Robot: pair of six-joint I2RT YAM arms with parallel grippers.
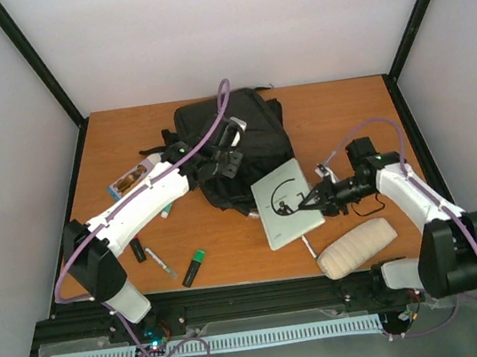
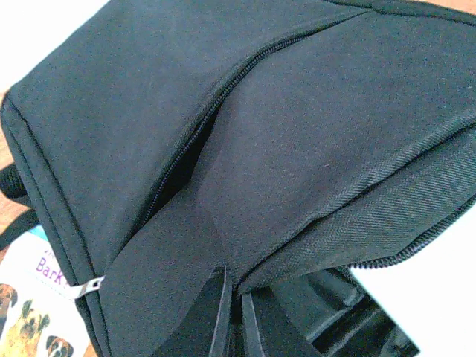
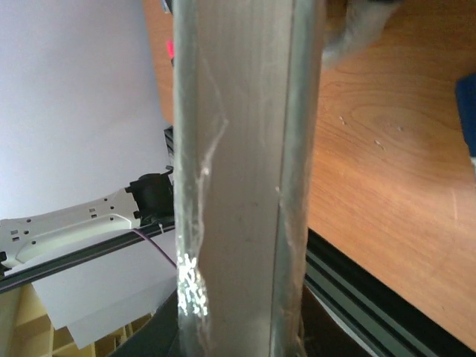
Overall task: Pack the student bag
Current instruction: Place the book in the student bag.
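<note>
Clamping fabric of the student bag (image 1: pixel 253 122), left hand (image 2: pixel 236 316) sits closed; right hand (image 1: pixel 315 199) grips grey pad (image 1: pixel 281 212).

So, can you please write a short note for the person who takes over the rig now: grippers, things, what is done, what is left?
Left gripper: shut on fabric of the student bag, near a partly open zip.
Right gripper: shut on the edge of the grey flat book, just right of the bag.
Done: bag gripped, book picked up.
Left: book not yet inside; cream pouch, green highlighter, pen, black marker and treat packet lie on the table.
</note>
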